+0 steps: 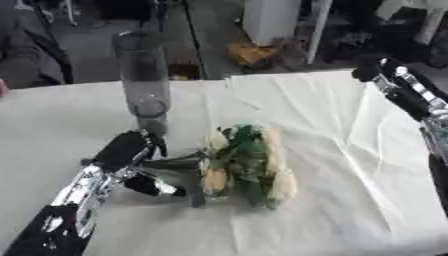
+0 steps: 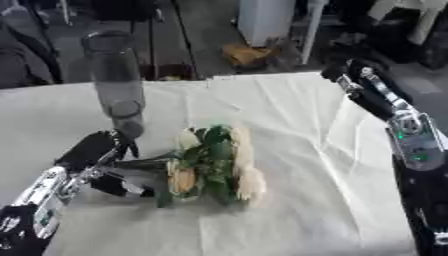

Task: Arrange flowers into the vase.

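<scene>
Pickup step: bouquet [image 1: 245, 167] w/ stems gripped by left hand [image 1: 131, 155] mid-table beside vase [image 1: 143, 80]; lift & tilt needed next; right hand [image 2: 346, 70] at far-right table edge, open & empty.

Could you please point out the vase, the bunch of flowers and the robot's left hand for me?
vase [image 1: 143, 75]: left eye view, middle of its glass body.
flowers [image 1: 245, 162]: left eye view, green leaves mid-bunch.
left hand [image 1: 122, 150]: left eye view, back of the hand.

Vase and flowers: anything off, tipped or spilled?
Nothing spilled. The vase stands upright and empty on the white tablecloth; the flower bunch lies flat on the cloth beside it, with the left hand at its stems. The cloth is creased.
</scene>
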`<state>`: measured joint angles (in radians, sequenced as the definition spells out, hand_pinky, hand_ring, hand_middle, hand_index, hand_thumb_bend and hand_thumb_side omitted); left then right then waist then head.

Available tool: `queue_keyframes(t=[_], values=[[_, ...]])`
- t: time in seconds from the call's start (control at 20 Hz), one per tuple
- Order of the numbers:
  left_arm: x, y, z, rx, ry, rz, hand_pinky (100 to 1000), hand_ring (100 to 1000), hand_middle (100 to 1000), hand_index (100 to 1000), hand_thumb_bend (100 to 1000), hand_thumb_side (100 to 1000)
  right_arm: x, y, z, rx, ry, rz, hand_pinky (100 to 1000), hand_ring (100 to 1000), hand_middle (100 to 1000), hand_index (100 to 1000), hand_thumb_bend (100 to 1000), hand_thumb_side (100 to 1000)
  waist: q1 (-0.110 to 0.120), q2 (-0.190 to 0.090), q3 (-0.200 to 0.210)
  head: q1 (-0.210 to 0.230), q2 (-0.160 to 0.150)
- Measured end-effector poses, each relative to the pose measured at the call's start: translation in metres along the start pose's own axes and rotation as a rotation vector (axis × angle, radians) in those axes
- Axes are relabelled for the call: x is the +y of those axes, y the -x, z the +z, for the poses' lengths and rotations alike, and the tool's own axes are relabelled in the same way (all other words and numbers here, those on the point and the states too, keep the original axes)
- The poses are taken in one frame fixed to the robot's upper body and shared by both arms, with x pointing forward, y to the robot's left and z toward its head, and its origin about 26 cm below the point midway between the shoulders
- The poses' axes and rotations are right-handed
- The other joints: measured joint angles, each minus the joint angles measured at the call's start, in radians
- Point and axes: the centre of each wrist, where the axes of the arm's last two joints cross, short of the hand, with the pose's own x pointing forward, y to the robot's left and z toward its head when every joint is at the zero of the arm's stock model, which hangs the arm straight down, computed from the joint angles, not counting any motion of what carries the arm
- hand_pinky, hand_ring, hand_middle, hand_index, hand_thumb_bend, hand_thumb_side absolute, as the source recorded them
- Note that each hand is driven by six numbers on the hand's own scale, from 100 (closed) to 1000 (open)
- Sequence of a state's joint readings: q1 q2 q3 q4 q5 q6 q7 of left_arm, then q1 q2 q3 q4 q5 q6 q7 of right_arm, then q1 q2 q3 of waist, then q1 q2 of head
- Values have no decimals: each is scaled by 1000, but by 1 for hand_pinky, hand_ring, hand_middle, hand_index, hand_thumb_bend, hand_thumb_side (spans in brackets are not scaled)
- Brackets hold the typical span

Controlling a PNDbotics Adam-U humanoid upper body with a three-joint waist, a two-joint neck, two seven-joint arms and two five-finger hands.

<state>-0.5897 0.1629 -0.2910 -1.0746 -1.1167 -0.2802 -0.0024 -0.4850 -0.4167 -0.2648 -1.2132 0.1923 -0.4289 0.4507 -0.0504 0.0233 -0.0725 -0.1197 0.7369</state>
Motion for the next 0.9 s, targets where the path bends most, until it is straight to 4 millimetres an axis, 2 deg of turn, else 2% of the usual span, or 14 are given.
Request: queue_keyframes(t=[0.3,0.6,0.9], values=[[-1,-1,-1,3,-17,19,319,365,322,577,934,695,0,0,0,0,0,0,822,782,693,911,100,797,0,1,-2,0,0],[10,-3,-6,-10,-52,19,326,367,323,578,933,702,0,0,0,0,-1,0,823,783,693,911,100,798,0,1,-2,0,0],[9,-4,-6,-23,-26,2,323,362,319,576,930,712,0,0,0,-1,-2,0,823,783,693,911,100,798,0,1,-3,0,0]])
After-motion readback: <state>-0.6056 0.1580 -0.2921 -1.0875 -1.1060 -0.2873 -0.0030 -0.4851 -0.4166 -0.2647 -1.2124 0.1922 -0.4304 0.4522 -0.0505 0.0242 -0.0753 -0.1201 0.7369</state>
